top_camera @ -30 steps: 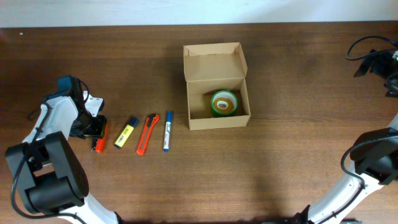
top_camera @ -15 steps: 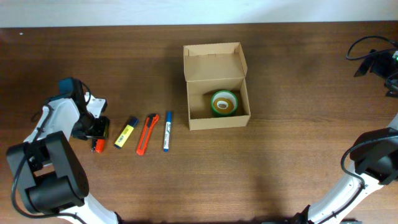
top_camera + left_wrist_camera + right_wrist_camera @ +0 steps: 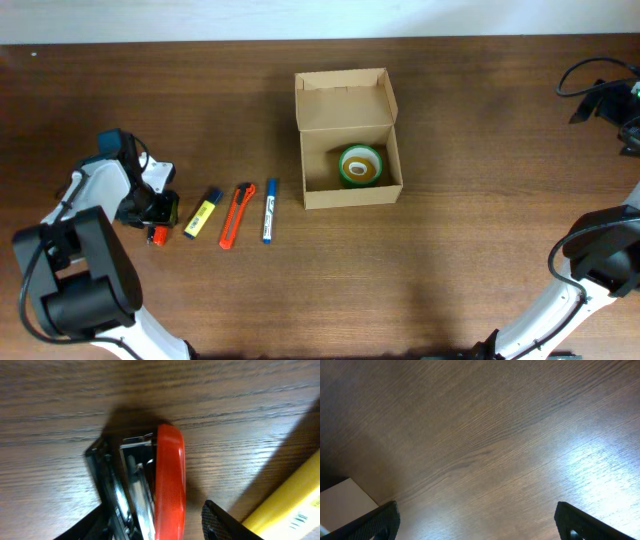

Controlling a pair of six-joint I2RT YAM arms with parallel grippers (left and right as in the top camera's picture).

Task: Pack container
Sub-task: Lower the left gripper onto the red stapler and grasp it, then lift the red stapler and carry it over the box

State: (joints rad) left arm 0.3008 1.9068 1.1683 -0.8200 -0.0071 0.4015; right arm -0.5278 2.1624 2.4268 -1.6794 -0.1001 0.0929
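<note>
Dark wooden tabletop point(image 3: 450, 270) meets a white wall point(image 3: 320, 15). Left fingers point(image 3: 225, 522) straddle a stapler point(image 3: 167, 485), unclenched; right fingers point(image 3: 380, 520) spread, empty.

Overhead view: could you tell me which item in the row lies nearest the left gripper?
The red stapler, at the row's left end beneath the left gripper; the highlighter, orange utility knife and blue marker lie farther right.

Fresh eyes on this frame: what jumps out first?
The open container sits at the table's centre back, with a green tape roll lying inside it. Left of it runs a row of blue marker, orange cutter and yellow highlighter. At the row's far end the left gripper sits low over a red stapler, jaws apart on either side of it.
</note>
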